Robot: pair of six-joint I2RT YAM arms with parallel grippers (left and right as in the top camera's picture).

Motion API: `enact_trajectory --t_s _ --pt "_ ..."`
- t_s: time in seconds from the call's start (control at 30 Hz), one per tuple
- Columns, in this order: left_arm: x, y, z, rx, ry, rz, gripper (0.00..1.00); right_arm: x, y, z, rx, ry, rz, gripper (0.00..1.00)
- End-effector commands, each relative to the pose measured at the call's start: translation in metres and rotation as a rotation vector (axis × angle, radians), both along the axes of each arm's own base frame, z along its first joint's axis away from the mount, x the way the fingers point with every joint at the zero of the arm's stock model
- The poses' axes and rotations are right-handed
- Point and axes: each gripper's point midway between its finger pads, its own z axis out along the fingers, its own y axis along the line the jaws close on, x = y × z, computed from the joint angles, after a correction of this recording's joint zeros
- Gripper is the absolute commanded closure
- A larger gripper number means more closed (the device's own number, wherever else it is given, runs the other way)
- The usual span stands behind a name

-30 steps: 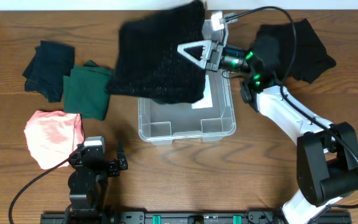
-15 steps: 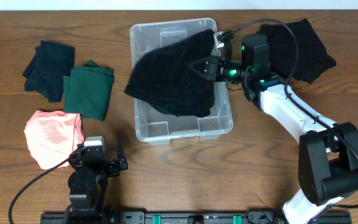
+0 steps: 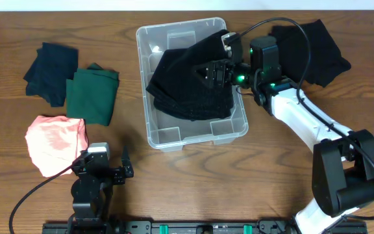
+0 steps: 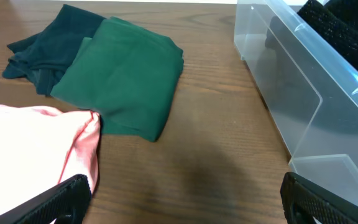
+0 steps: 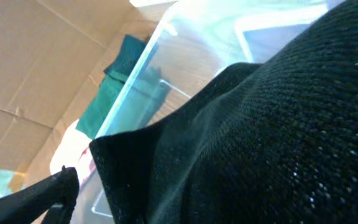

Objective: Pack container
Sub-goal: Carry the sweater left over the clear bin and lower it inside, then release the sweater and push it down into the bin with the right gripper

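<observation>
The clear plastic container (image 3: pixel 174 138) stands at the table's middle back. A black knit garment (image 3: pixel 187 81) lies bunched inside it, its top right edge draped over the right rim. My right gripper (image 3: pixel 216 71) hovers over that rim with its jaws spread wide. In the right wrist view the black knit (image 5: pixel 278 137) fills the lower right half of the frame, and one finger (image 5: pixel 36 199) shows far left; the other is hidden behind the cloth. My left gripper (image 4: pixel 182 202) rests open near the front left, above bare wood.
A dark teal garment (image 3: pixel 50 68), a green folded garment (image 3: pixel 93 94) and a pink garment (image 3: pixel 54 143) lie left of the container. Another black garment (image 3: pixel 317 45) lies at the back right, behind the right arm.
The right gripper has lowered the black knit into the container and spread its jaws; the cloth has sunk into the bin. The container shifted slightly. The left arm stayed put.
</observation>
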Motion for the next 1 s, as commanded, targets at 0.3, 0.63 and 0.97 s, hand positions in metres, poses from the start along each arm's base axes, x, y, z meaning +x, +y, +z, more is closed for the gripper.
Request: enact_trajectory --t_s 0.3,0.63,0.97 --pt "0.000 0.001 -0.008 -0.003 0.015 0.006 0.02 -0.009 -0.018 0.131 0.040 -0.303 -0.039 0.01" --pt "0.000 0.001 -0.008 -0.003 0.014 0.006 0.02 0.002 -0.061 0.089 -0.181 -0.196 -0.224 0.01" --pt "0.000 0.001 -0.008 -0.003 0.015 0.006 0.02 -0.012 -0.038 0.079 -0.201 -0.162 -0.180 0.73"
